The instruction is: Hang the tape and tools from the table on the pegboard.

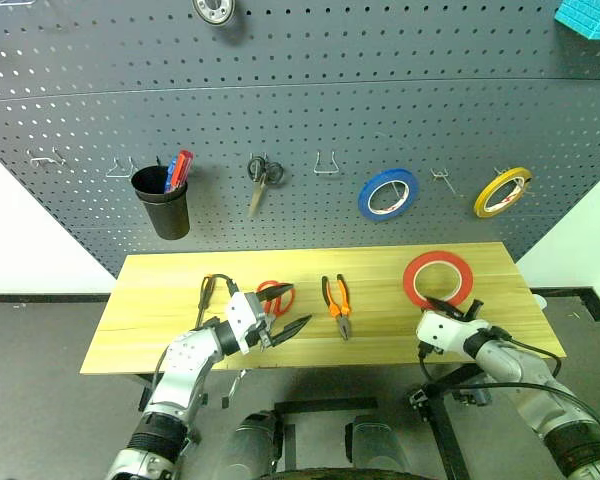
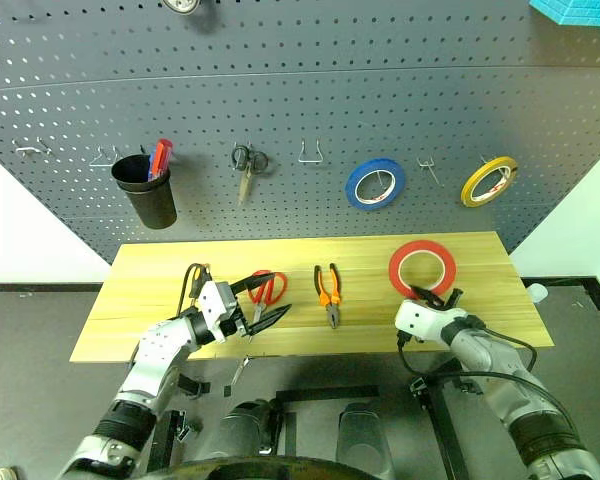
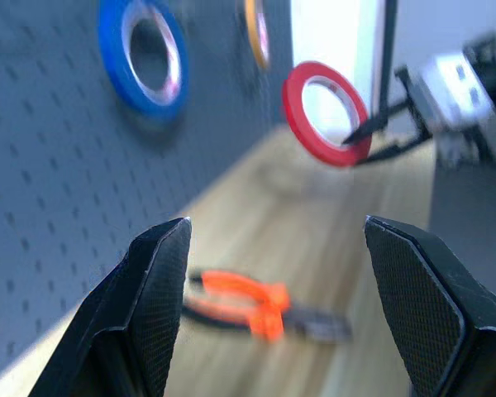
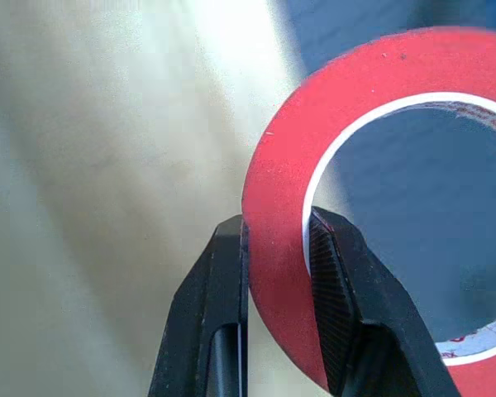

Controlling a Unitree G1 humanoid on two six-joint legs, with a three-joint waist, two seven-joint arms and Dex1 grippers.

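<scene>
Honestly, you couldn't read any text anywhere in this one. The only printing you could spot was some red lettering on the white inner core of the red tape (image 4: 372, 107), seen close up from the right wrist, and it was too cut off and smeared to make out a single word. The blue roll (image 1: 388, 194) on the pegboard (image 1: 300, 120) had faint marks on its white core too, way too small to tell. You saw no labels, brands or numbers on the tools or the table (image 1: 180, 340).
</scene>
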